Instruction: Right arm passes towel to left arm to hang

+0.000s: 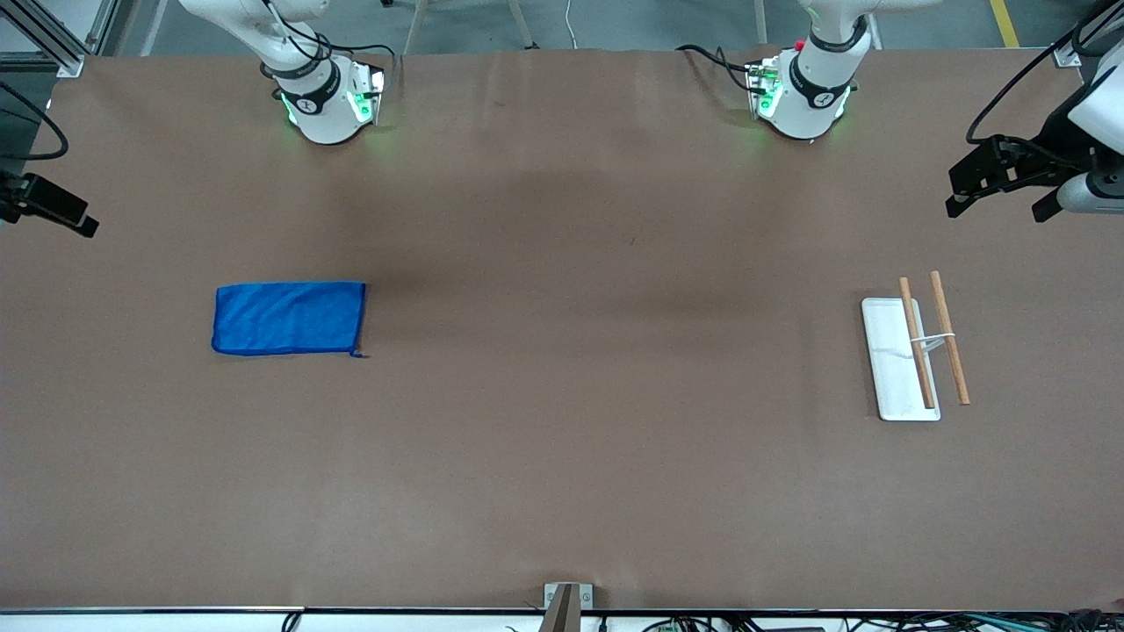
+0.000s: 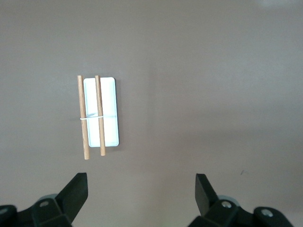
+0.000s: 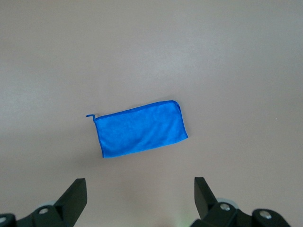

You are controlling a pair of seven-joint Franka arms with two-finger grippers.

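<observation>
The blue towel (image 1: 289, 318) lies flat on the brown table toward the right arm's end; it also shows in the right wrist view (image 3: 140, 128). The rack, a white base (image 1: 896, 360) with two wooden bars (image 1: 949, 336), stands toward the left arm's end and shows in the left wrist view (image 2: 108, 109). My right gripper (image 3: 139, 182) hangs open and empty high above the table near the towel. My left gripper (image 1: 997, 209) is open and empty, high above the table near the rack; it also shows in the left wrist view (image 2: 141, 177).
Both arm bases (image 1: 327, 101) stand along the table edge farthest from the front camera. Part of the right arm's hand (image 1: 48, 206) shows at the table's end beside the towel. A small metal bracket (image 1: 567, 599) sits at the nearest table edge.
</observation>
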